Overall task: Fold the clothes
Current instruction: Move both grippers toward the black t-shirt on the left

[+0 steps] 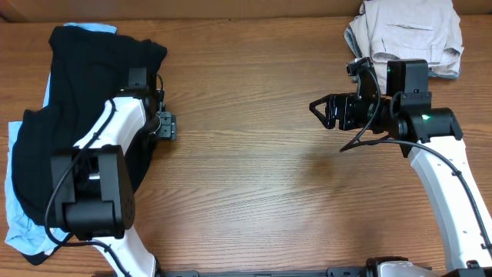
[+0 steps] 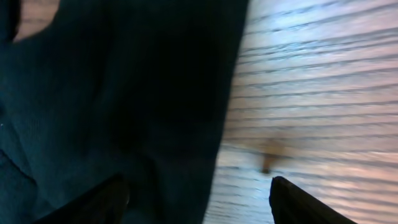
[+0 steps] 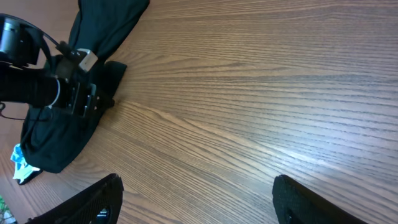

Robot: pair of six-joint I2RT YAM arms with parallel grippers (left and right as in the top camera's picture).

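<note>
While a beige pile lies folded at the far right of the worktop, you have the black garment and the light blue garment under it heaped at the left, not yet folded; the left pincer and the right pincer are spread, empty.

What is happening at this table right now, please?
Two robot arms are working on laundry. The left gripper hangs open at the edge of a black garment, which lies on a light blue one. The right gripper is open and empty over the bare table. A pale clothes pile sits far right.
</note>
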